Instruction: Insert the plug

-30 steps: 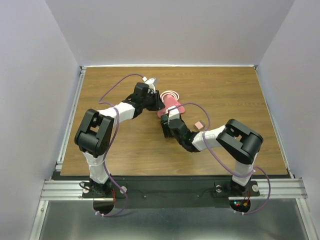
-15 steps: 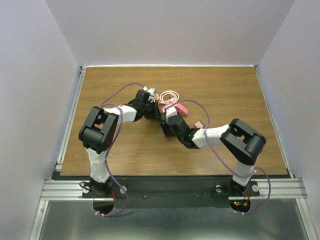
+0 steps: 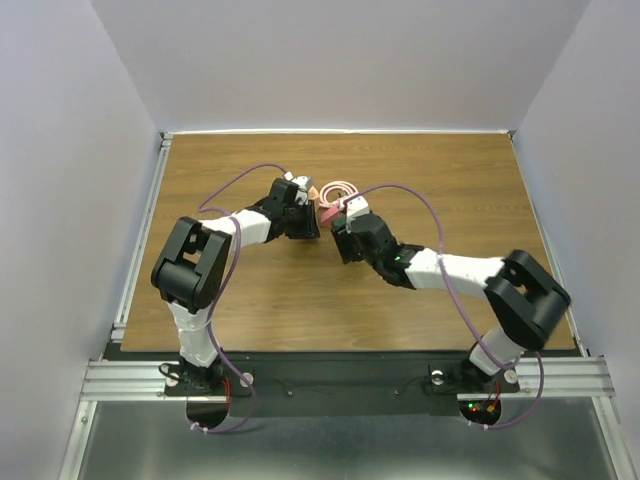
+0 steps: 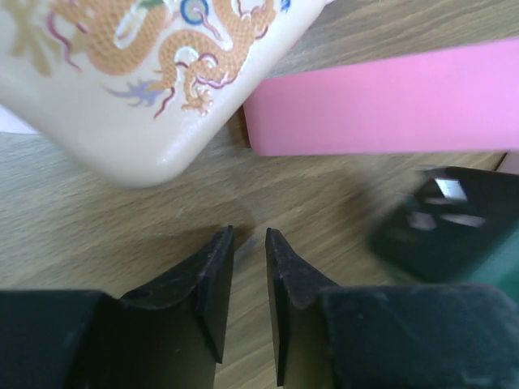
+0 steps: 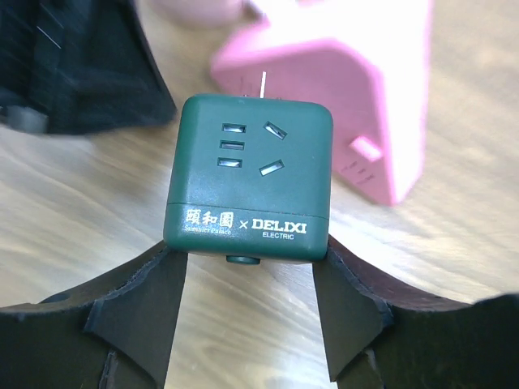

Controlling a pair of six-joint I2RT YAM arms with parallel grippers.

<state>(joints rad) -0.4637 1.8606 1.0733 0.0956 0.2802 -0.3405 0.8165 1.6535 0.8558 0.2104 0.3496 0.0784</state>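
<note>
My right gripper (image 5: 247,258) is shut on a dark green cube plug (image 5: 247,174) marked DELIXI. A metal pin sticks out of the cube's far side, toward the pink power strip (image 5: 349,89) just beyond it. In the top view the right gripper (image 3: 342,232) sits beside the pink strip (image 3: 327,211) at the table's middle. My left gripper (image 4: 249,235) is nearly shut and empty, low over the wood. The pink strip (image 4: 381,105) lies just ahead of it. In the top view the left gripper (image 3: 305,222) is on the strip's left side.
A cream case with a dragon print (image 4: 130,73) lies ahead and left of the left fingers, touching the pink strip's end. A coiled pink cable (image 3: 340,189) lies behind the strip. Purple arm cables arc over the table. The right gripper shows blurred at the left wrist view's right (image 4: 438,219).
My right arm has stretched out and carried the green cube up and back toward the pink strip. The left gripper has shifted slightly by the strip. A small pink block is now hidden.
</note>
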